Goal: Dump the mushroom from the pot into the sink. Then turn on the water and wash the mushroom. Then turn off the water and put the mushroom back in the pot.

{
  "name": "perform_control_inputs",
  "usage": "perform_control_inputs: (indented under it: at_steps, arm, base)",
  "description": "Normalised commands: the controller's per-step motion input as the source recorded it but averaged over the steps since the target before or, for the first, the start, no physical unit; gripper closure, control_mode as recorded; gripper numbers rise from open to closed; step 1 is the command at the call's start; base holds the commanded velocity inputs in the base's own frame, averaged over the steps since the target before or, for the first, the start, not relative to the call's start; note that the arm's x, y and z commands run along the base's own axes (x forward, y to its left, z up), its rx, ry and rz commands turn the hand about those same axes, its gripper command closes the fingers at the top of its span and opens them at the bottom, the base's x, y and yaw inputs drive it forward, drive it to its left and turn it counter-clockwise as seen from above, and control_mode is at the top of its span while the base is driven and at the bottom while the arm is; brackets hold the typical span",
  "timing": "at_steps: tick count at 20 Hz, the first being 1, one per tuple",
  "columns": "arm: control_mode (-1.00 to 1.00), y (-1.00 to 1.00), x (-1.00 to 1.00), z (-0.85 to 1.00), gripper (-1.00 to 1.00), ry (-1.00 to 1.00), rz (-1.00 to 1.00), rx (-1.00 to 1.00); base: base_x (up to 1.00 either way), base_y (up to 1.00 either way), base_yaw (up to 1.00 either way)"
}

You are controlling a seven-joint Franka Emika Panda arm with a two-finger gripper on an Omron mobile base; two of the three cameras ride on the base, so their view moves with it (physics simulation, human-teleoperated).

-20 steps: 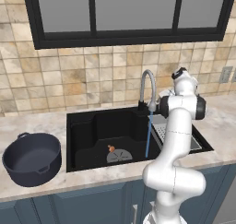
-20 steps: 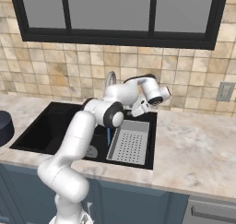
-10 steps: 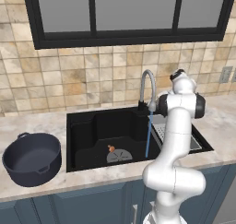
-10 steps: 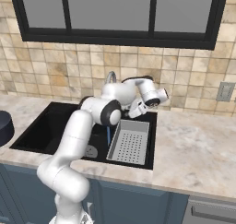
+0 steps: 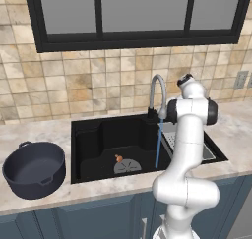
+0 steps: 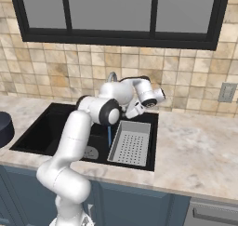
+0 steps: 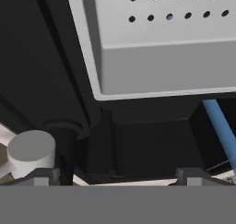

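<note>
The mushroom (image 5: 118,158) lies on the floor of the black sink (image 5: 91,142), just beside the round grey drain (image 5: 127,167). A blue stream of water (image 5: 158,143) runs from the curved faucet (image 5: 156,91) into the basin. On the counter left of the sink stands the dark pot (image 5: 34,170), nothing showing inside it. My gripper (image 6: 135,110) hangs at the back of the sink by the faucet's base. In the hand view my gripper (image 7: 117,177) is open, with the dark faucet base between its fingertips (image 7: 44,175) and the water stream (image 7: 222,128) at right.
A grey perforated strainer tray (image 6: 130,143) fills the right part of the sink. The tiled wall and a black-framed window (image 5: 138,16) rise close behind the faucet. Marble counter (image 6: 200,150) stretches to the right, with a wall socket (image 6: 226,92) above it.
The hand has shifted only slightly by the faucet. Water keeps running, and the mushroom and pot stay where they were.
</note>
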Motion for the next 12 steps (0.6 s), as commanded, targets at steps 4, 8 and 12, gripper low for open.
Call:
perform_control_inputs:
  at_steps: [4, 8, 12]
  arm:
    - [-1.00, 0.12, 0.14, 0.00, -1.00, 0.00, 0.00, 0.00]
    - [-1.00, 0.06, 0.12, 0.00, -1.00, 0.00, 0.00, 0.00]
    - [-1.00, 0.01, 0.05, 0.00, -1.00, 0.00, 0.00, 0.00]
  base:
    - [0.00, 0.00, 0.00]
    - [0.00, 0.00, 0.00]
    - [0.00, 0.00, 0.00]
